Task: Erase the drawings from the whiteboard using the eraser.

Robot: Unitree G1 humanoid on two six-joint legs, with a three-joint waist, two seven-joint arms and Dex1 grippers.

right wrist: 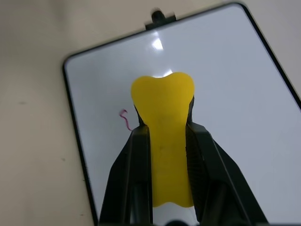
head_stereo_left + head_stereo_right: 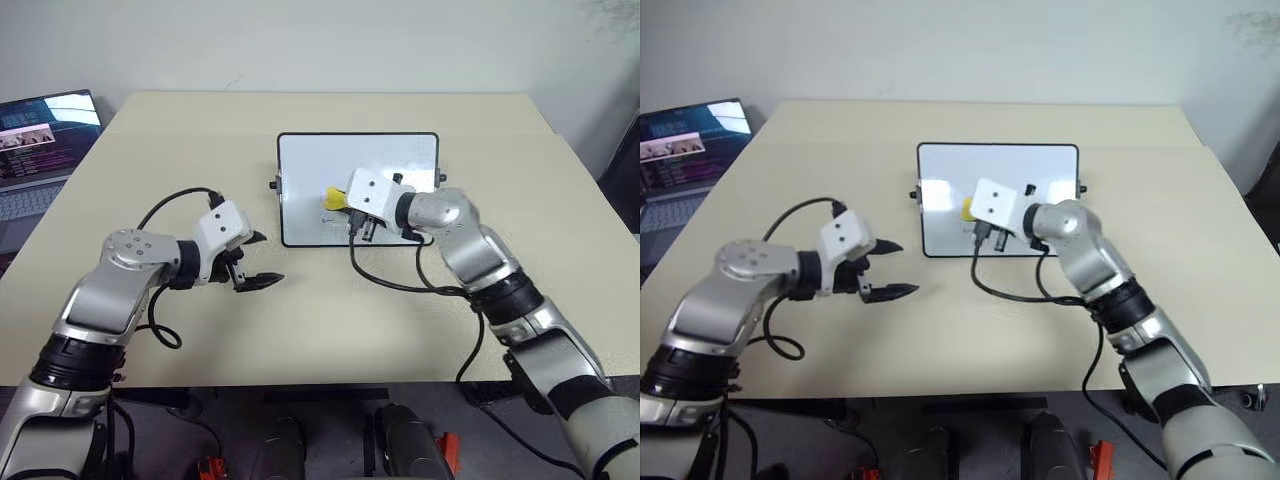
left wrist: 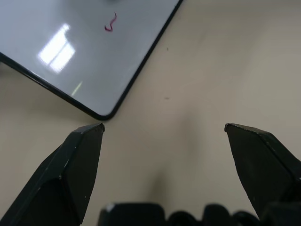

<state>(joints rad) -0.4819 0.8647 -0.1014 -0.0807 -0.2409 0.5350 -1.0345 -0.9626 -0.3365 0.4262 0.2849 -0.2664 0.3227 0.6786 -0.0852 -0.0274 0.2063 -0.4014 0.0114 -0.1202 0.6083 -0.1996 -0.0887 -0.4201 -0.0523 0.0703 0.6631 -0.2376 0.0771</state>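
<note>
Right gripper [image 1: 164,136]: two black fingers [image 1: 134,160] closed tight on the small yellow block eraser [image 1: 163,117], held just over the small white rectangular whiteboard with thin black frame [image 2: 400,160], near its front left part. One tiny red squiggle drawing [image 1: 125,119] just beside the eraser's tip. Left gripper [image 3: 162,129]: black fingers spread wide, holding nothing, above the beige tabletop [image 2: 330,330] close to the board's front left corner. Open laptop [image 2: 40,140] well apart at the table's far left.

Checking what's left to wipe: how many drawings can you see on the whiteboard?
1: a red squiggle near the whiteboard edge beside the eraser. Others may be hidden under it.
</note>
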